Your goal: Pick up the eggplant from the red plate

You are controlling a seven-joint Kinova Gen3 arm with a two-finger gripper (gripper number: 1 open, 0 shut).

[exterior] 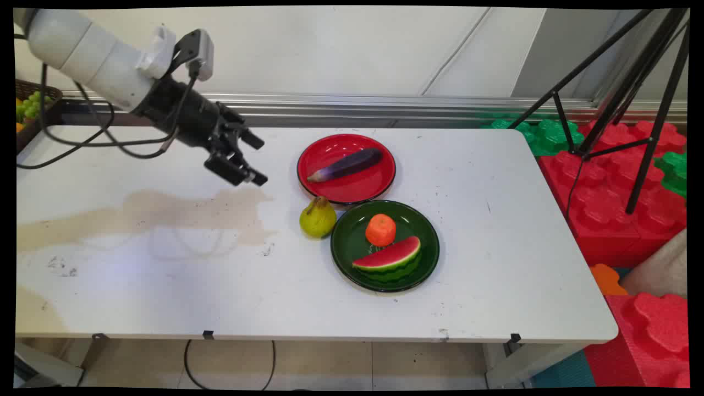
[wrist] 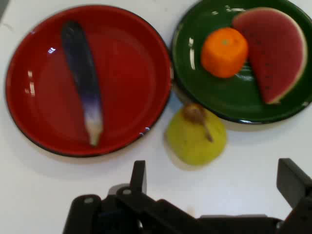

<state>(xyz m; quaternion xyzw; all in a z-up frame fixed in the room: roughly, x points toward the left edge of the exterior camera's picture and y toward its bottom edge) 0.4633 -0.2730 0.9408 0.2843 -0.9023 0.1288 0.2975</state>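
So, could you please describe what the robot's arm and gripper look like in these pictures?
The arm is made of smooth, rounded white links. A small white and grey box sits at its wrist. The gripper is black, with an open linkage and two blocky fingers. Thin black cables hang in loops beneath it.

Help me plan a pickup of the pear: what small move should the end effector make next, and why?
Probably ease forward and down toward the pear. The end effector hangs open and empty, above the table, apart from the fruit. The pear lies loose beside the red plate and green plate.
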